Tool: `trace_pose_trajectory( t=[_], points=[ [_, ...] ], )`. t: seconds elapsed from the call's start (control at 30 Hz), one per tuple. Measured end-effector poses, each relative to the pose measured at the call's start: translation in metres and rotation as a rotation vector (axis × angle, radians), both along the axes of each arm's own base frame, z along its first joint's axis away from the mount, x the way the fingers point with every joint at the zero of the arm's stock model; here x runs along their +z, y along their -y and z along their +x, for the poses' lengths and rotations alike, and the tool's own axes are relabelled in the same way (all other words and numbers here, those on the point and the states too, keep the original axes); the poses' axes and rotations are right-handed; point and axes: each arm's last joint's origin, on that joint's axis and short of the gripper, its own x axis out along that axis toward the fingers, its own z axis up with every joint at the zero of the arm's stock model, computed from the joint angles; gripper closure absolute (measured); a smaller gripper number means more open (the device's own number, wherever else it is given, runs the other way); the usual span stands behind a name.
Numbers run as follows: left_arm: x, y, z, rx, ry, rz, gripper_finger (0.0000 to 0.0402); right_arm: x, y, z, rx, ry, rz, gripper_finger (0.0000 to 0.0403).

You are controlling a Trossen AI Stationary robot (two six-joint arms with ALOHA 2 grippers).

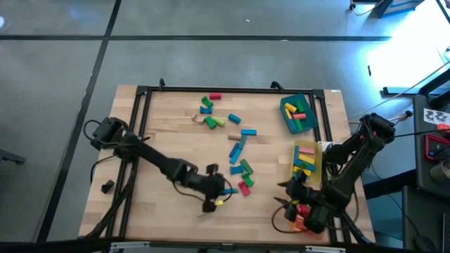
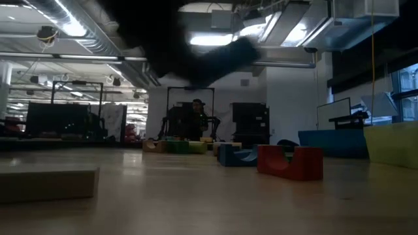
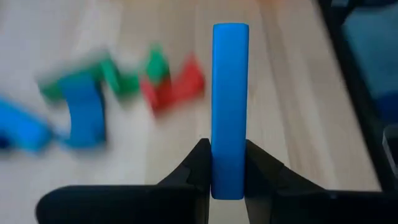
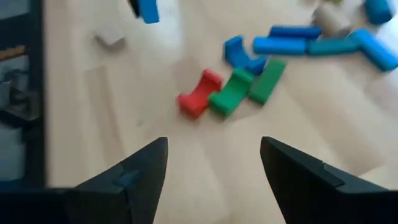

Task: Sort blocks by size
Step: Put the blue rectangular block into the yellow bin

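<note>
Overhead, the left end effector (image 1: 214, 188) sits over the near middle of the table (image 1: 176, 140), just beside the loose blocks (image 1: 239, 151) scattered across its centre. The right end effector (image 1: 290, 191) hangs near the table's right front corner, beside the yellow tray (image 1: 318, 169), with the teal tray (image 1: 288, 121) farther back; both trays already carry blocks.

At table height, a red block (image 2: 289, 162) and a blue block (image 2: 235, 155) stand on the wood, under a dark blur of arm.

From the left wrist, the fingers (image 3: 193, 171) are clamped on a long blue bar (image 3: 229, 106) standing upright between them, lifted clear of the green and red pieces (image 3: 171, 84) behind.

From the right wrist, the fingers (image 4: 140, 171) stand wide apart with nothing between them, above a red piece (image 4: 198, 96) and green ones.

My reading: the carry step is in hand. Next, the bar must travel to the tray for long pieces, or pass to the waiting right arm, and be let go low
</note>
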Motion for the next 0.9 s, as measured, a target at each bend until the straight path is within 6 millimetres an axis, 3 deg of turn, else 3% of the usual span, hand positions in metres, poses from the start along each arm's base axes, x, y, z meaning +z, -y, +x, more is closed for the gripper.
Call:
trace_pose_trajectory(
  t=[0.23, 0.43, 0.73, 0.9],
  points=[
    [0.010, -0.023, 0.018, 0.013, 0.129, -0.002, 0.0358, 0.006, 0.014, 0.030, 0.073, 0.058, -0.185, 0.0146],
    [0.019, -0.024, 0.024, -0.039, 0.237, 0.042, 0.0355, 0.014, 0.023, 0.055, 0.143, 0.105, -0.268, 0.0146],
    [0.026, -0.023, 0.028, -0.086, 0.330, 0.090, 0.0354, 0.030, 0.037, 0.091, 0.284, 0.217, -0.221, 0.0146],
    [0.027, -0.022, 0.028, -0.101, 0.347, 0.117, 0.0356, 0.034, 0.045, 0.101, 0.346, 0.243, -0.186, 0.0148]
  ],
)
